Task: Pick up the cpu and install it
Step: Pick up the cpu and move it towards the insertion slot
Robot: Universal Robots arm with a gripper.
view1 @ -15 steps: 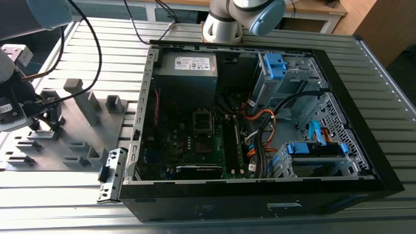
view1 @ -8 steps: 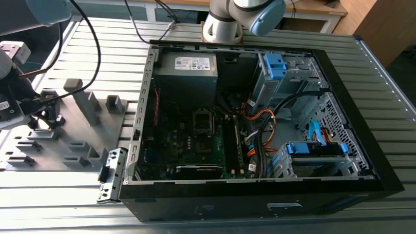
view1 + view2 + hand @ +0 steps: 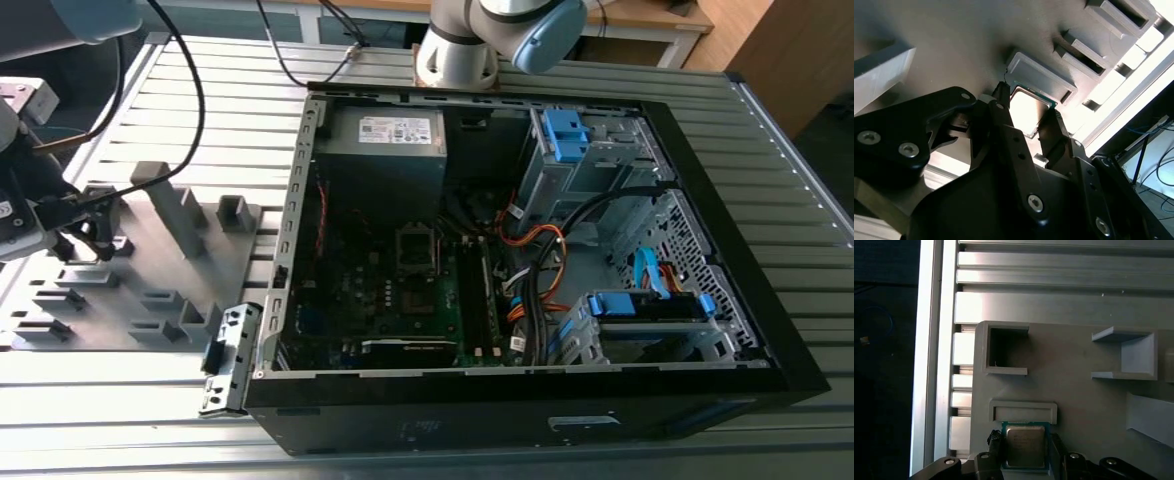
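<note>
Silver-grey arm [image 3: 461, 55] w/ round tube links & light-blue joint cap [image 3: 547, 35]; black cables [image 3: 198, 85] run along it; gripper [image 3: 1029, 112] matte black, angular plates & rounded linkage bars, fixed w/ silver socket-head screws [image 3: 1035, 202].

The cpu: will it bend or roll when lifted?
Probably stiff: the cpu shows a flat metal face. Likely light, being thin. Hardly apt to roll: it is square and lies flat on the grey tray.
</note>
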